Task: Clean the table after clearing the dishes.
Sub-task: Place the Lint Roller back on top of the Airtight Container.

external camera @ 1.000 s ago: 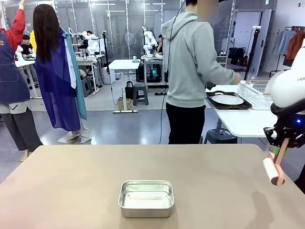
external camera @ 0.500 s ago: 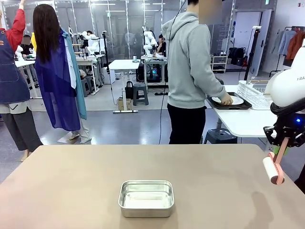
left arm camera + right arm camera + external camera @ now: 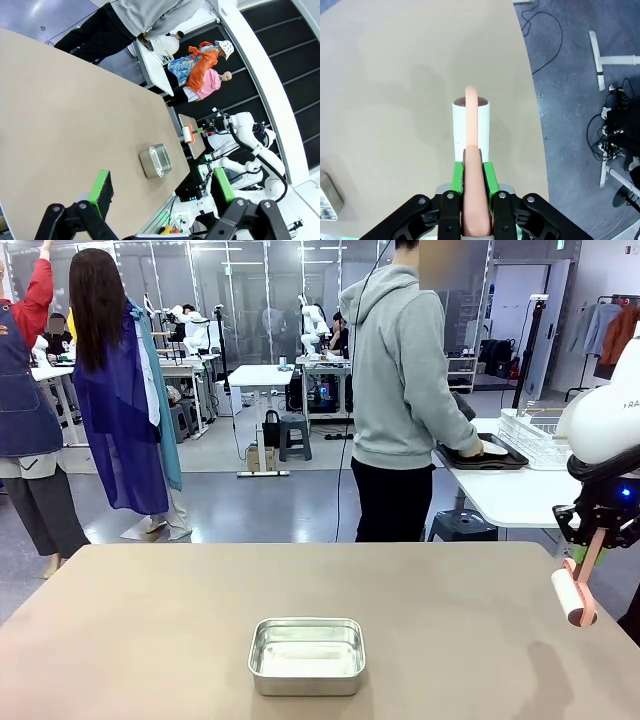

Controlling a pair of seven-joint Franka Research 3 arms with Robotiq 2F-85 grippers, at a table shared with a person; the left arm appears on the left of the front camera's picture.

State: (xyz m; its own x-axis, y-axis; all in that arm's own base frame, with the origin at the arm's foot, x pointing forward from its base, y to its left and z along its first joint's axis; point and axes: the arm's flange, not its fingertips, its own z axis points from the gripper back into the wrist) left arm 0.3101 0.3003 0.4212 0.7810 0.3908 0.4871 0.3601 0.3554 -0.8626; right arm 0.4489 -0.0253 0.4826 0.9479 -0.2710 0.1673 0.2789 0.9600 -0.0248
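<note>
Table (image 3: pixel 150 620) lies below my right gripper (image 3: pixel 472 175), clamped on a pink-handled lint roller (image 3: pixel 471 120), while my left gripper (image 3: pixel 160 187) hangs spread.

A white, rounded right arm (image 3: pixel 605 420) bearing partial dark lettering is seen, ending in a black wrist with a small blue light. The right gripper (image 3: pixel 472 175) is built of black linked fingers with round screws and green pads (image 3: pixel 456 176). The left gripper (image 3: pixel 160 187) has the same black links and green pads (image 3: pixel 103 186). A grey hooded sweatshirt (image 3: pixel 398 370) and black trousers (image 3: pixel 390 500) are worn by the person.
</note>
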